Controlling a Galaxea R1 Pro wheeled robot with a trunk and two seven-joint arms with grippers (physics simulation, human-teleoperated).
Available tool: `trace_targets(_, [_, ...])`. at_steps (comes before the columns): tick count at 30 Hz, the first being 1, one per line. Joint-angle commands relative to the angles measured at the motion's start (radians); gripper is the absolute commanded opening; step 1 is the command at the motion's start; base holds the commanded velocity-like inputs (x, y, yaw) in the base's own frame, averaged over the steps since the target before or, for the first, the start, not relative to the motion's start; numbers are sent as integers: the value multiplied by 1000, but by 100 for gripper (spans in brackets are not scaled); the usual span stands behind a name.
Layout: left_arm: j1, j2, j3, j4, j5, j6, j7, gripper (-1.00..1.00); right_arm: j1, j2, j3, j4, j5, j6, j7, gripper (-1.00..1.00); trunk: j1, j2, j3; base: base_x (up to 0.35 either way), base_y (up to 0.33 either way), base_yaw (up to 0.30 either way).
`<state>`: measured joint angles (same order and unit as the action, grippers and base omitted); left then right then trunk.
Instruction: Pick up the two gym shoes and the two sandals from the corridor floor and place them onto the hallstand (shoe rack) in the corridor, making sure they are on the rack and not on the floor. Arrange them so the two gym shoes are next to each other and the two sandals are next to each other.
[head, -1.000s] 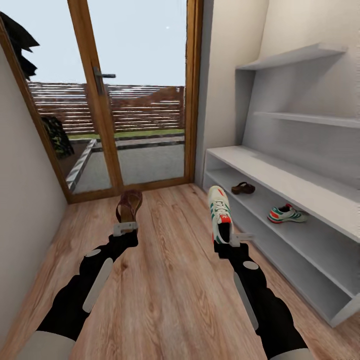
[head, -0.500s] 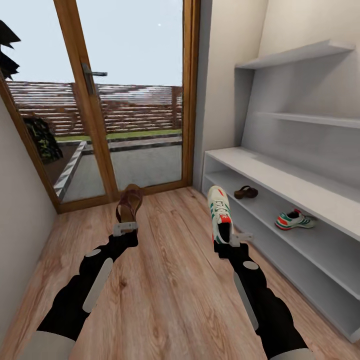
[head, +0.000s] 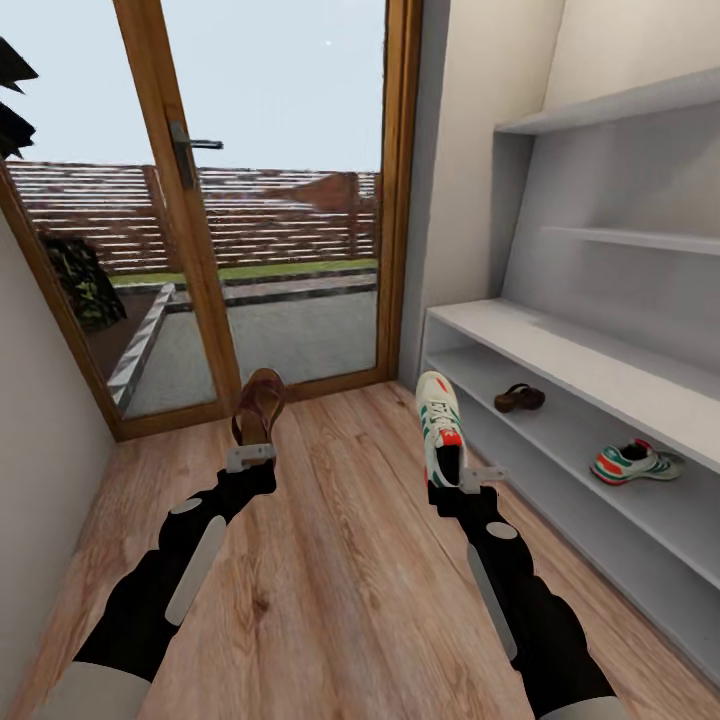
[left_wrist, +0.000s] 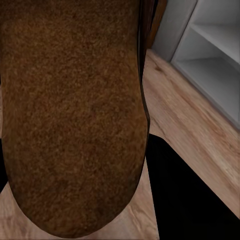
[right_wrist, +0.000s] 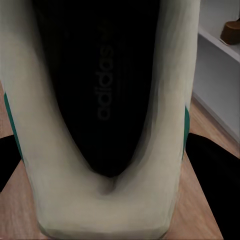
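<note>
My left gripper (head: 250, 456) is shut on a brown sandal (head: 259, 404), held toe-up above the wood floor (head: 340, 580); its brown sole (left_wrist: 70, 115) looms close in the left wrist view. A white gym shoe (head: 439, 428) with green stripes stands toe-up in my right gripper (head: 470, 478), which is shut on its heel; the dark inside of the shoe (right_wrist: 100, 85) faces the right wrist camera. On the white hallstand (head: 560, 345) at the right, the lower shelf holds the other sandal (head: 519, 398) toward the far end and the other gym shoe (head: 636, 462) nearer to me.
A glass door with a wooden frame (head: 190, 230) closes the corridor ahead, a garden fence behind it. A plain wall (head: 40, 440) runs along the left. Bare floor lies between my arms and the rack.
The view has shifted, so the rack and its two shoes sit further right and lower in the picture. Both arms hold their shoes in the same pose.
</note>
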<state>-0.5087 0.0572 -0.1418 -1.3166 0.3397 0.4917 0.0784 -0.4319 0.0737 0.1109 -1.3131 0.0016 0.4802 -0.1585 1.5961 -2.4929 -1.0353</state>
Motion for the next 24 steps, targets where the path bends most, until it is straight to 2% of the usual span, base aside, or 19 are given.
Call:
trace_targets(1, [-1, 1, -2, -1, 7, 5, 6, -100, -1, 0, 2, -2, 0, 6, -6, -100, 0, 0, -1, 284, 218, 0])
trace_targets(8, [-1, 1, -2, -1, 7, 4, 6, -100, -1, 0, 2, -2, 0, 7, -6, -100, 0, 0, -1, 284, 218, -34])
trace_targets(24, [-1, 1, -4, -1, 7, 4, 6, -100, -1, 0, 3, -2, 0, 6, -6, -100, 0, 0, -1, 284, 218, -285])
